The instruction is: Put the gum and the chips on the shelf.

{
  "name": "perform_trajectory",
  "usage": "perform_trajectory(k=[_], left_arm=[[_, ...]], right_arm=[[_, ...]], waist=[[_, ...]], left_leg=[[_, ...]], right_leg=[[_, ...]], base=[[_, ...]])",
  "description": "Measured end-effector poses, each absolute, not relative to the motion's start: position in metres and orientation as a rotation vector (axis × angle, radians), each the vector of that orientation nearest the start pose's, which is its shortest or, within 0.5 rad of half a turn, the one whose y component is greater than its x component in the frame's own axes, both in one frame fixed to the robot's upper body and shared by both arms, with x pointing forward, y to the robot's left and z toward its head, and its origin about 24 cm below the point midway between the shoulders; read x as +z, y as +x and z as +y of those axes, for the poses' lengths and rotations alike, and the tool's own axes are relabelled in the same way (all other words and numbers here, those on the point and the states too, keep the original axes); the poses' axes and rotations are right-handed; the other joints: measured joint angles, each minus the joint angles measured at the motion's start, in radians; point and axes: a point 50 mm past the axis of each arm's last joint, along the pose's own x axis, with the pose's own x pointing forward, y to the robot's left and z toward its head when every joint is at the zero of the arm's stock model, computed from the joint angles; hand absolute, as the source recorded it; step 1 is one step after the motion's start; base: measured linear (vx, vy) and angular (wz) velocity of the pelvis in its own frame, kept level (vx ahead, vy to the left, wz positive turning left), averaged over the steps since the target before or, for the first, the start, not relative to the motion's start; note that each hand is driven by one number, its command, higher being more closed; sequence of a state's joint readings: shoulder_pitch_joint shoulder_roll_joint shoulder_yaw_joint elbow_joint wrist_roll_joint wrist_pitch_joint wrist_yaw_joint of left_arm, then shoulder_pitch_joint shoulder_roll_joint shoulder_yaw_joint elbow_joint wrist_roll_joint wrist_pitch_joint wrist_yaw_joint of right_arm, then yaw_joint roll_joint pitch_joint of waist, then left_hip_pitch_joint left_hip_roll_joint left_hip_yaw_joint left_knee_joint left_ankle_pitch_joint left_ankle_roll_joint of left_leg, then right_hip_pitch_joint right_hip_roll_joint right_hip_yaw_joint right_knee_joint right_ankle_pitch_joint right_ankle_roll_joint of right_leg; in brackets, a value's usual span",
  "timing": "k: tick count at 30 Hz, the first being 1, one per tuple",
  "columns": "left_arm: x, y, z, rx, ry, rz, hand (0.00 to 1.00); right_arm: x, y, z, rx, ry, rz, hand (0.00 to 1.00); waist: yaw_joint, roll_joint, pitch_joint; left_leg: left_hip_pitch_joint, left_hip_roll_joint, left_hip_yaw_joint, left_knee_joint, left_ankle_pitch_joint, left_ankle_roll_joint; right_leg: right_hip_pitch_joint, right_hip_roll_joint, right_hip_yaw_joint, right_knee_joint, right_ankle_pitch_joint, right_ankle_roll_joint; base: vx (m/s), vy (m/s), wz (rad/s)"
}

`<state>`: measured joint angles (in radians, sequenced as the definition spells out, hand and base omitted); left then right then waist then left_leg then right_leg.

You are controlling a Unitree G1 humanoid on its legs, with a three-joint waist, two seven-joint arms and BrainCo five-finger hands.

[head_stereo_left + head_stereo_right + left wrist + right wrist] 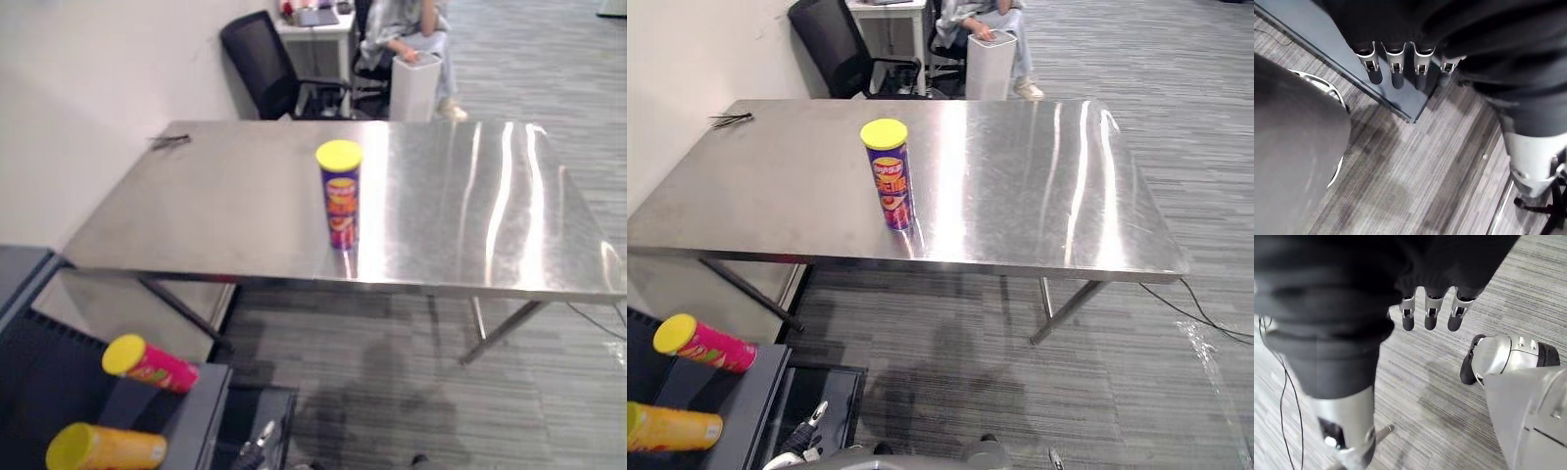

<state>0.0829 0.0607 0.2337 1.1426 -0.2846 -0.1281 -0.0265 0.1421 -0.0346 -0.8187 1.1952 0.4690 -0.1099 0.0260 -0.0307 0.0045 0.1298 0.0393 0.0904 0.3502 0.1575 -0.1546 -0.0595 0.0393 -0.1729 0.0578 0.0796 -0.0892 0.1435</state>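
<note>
A purple chips can (339, 196) with a yellow lid stands upright near the middle of the steel table (225, 206), close to its front edge. At the lower left is a dark grey shelf (191, 416). On it stand a pink can (149, 364) with a yellow lid and a yellow can (103, 448). My left hand (1396, 68) hangs low beside the shelf's grey panel (1322, 41), fingers straight and holding nothing. My right hand (1430, 313) hangs over the carpet, fingers relaxed and empty. Both hands are far from the chips can.
A wall runs along the table's left side. A small dark object (169, 141) lies at the table's far left corner. Behind the table stand a black office chair (263, 61) and a white bin (413, 86), with a seated person (407, 29) beside them.
</note>
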Motion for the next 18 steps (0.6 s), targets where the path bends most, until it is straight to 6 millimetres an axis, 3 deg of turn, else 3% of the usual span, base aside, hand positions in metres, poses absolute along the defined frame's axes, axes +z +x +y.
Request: perform_trajectory(k=[4, 7, 11, 12, 14, 15, 16, 17, 18], left_arm=[[-0.165, 0.077, 0.206, 0.418, -0.289, 1.045, 0.0], [-0.166, 0.07, 0.207, 0.419, -0.29, 1.062, 0.0], [-0.167, 0.062, 0.209, 0.436, -0.29, 1.078, 0.0], [-0.167, 0.06, 0.211, 0.441, -0.287, 1.081, 0.0], [-0.167, 0.059, 0.211, 0.446, -0.288, 1.082, 0.0], [-0.167, 0.057, 0.212, 0.46, -0.295, 1.083, 0.0], [-0.167, 0.053, 0.213, 0.481, -0.307, 1.083, 0.0], [-0.167, 0.051, 0.213, 0.486, -0.308, 1.083, 0.0], [-0.167, 0.048, 0.215, 0.504, -0.314, 1.081, 0.0]], right_arm=[[-0.164, -0.006, -0.253, -1.263, 0.788, 0.889, 0.0], [-0.154, -0.008, -0.285, -1.402, 0.788, 0.78, 0.0], [-0.123, 0.016, -0.34, -1.489, 0.715, 0.534, 0.0], [-0.101, 0.032, -0.364, -1.491, 0.639, 0.401, 0.0], [-0.07, 0.053, -0.385, -1.473, 0.545, 0.247, 0.0], [-0.04, 0.071, -0.398, -1.436, 0.457, 0.11, 0.0], [-0.009, 0.091, -0.404, -1.389, 0.375, -0.024, 0.0], [0.007, 0.101, -0.405, -1.361, 0.331, -0.084, 0.0], [0.035, 0.119, -0.402, -1.312, 0.249, -0.193, 0.0]], waist=[[0.003, -0.009, -0.033], [0.002, -0.017, -0.055], [0.001, -0.009, -0.066], [0.0, -0.01, -0.066], [0.0, -0.011, -0.067], [-0.002, -0.011, -0.068], [-0.013, -0.015, -0.075], [-0.018, -0.017, -0.078], [-0.02, -0.021, -0.085]], left_leg=[[0.008, -0.016, -0.004, -0.04, 0.01, 0.004], [0.029, -0.039, -0.004, -0.101, 0.04, 0.009], [0.048, -0.054, -0.003, -0.172, 0.077, 0.008], [0.051, -0.057, -0.004, -0.192, 0.088, 0.007], [0.051, -0.058, -0.004, -0.199, 0.091, 0.007], [0.051, -0.058, -0.003, -0.202, 0.092, 0.007], [0.049, -0.058, -0.001, -0.21, 0.095, 0.007], [0.049, -0.058, 0.0, -0.215, 0.097, 0.006], [0.05, -0.055, 0.003, -0.228, 0.102, 0.004]], right_leg=[[0.005, -0.017, -0.029, -0.034, 0.006, 0.009], [0.005, -0.031, -0.04, -0.052, 0.01, 0.014], [0.005, -0.035, -0.048, -0.078, 0.014, 0.006], [-0.001, -0.034, -0.05, -0.079, 0.014, 0.006], [-0.004, -0.032, -0.051, -0.08, 0.014, 0.006], [-0.006, -0.031, -0.051, -0.08, 0.018, 0.012], [-0.01, -0.028, -0.048, -0.078, 0.024, 0.016], [-0.013, -0.027, -0.048, -0.079, 0.026, 0.017], [-0.019, -0.022, -0.048, -0.078, 0.028, 0.018]], base=[[-0.02, 0.009, -0.02], [-0.04, 0.019, 0.02], [-0.02, 0.007, 0.01], [0.0, 0.0, 0.0], [0.0, 0.0, 0.0], [0.03, -0.012, -0.03], [0.06, -0.021, -0.03], [0.05, -0.021, -0.04], [0.07, -0.033, -0.04]])
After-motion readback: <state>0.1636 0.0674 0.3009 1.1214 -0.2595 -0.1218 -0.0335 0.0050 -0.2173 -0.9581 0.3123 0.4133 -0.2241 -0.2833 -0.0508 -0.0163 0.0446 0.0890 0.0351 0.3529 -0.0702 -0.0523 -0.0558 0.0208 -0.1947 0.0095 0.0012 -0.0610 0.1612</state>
